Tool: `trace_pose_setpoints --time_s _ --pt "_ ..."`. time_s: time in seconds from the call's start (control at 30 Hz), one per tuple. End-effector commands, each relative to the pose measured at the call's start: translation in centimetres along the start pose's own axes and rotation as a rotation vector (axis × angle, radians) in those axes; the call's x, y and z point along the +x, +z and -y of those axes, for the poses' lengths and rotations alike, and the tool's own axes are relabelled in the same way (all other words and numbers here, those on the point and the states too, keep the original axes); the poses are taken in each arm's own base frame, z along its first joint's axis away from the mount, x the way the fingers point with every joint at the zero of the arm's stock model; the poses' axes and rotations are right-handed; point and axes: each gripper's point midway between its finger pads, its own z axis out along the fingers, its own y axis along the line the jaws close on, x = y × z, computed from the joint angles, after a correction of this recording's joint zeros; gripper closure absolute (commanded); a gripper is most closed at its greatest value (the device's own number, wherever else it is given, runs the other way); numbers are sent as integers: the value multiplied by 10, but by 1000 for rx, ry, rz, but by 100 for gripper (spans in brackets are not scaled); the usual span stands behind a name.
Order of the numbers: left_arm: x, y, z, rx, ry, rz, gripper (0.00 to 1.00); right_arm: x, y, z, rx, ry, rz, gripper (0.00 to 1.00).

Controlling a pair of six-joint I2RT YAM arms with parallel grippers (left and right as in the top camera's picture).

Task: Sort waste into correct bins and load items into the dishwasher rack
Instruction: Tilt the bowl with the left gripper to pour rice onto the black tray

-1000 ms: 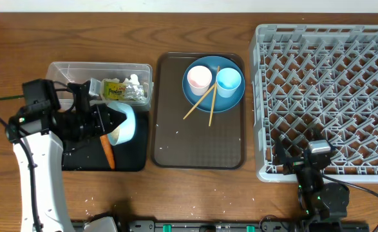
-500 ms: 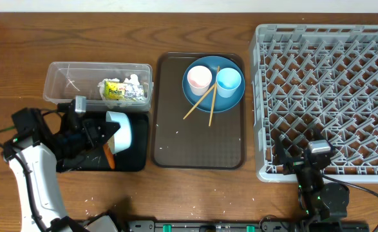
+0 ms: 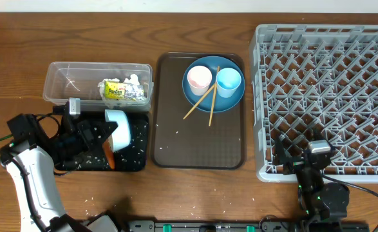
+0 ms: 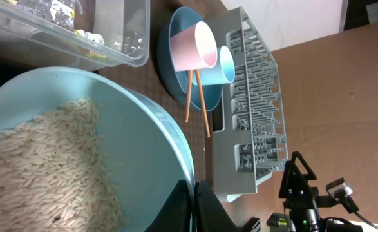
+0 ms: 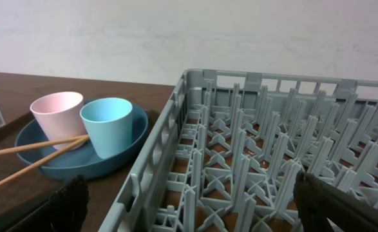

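Note:
My left gripper (image 3: 105,131) is shut on the rim of the light-blue bowl (image 3: 120,126), held tipped on its side over the black tray (image 3: 137,162). In the left wrist view the jaws (image 4: 194,201) pinch the bowl's rim (image 4: 151,148) and rice (image 4: 40,167) lies inside. The orange carrot (image 3: 109,156) lies on the black tray. The clear tub (image 3: 61,80) holds the yellow-green wrapper (image 3: 115,91) and white tissue (image 3: 134,80). The blue plate (image 3: 231,102) carries the pink cup (image 3: 198,78), light-blue cup (image 3: 228,81) and chopsticks (image 3: 200,105). My right gripper (image 5: 195,207) is open at the grey rack's (image 3: 330,90) front edge.
The plate sits at the far end of a brown serving tray (image 3: 198,145) between the bins and the rack. Loose rice grains dot the black tray (image 3: 85,154) and the table in front of it. The right arm (image 3: 317,187) rests at the rack's near left corner.
My left arm has drawn back to the lower left, and the bowl has stayed tipped over the black tray. The right arm has not moved.

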Motion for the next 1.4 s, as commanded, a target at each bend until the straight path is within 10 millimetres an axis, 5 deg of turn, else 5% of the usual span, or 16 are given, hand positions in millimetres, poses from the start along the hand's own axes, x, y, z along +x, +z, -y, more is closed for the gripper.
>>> trace_pose_setpoints --time_s 0.0,1.37 --pt "0 -1 7 37 18 12 94 0 0 -2 -10 6 2 1" --pt "-5 -9 51 288 -70 64 94 0 0 -2 -10 6 2 1"
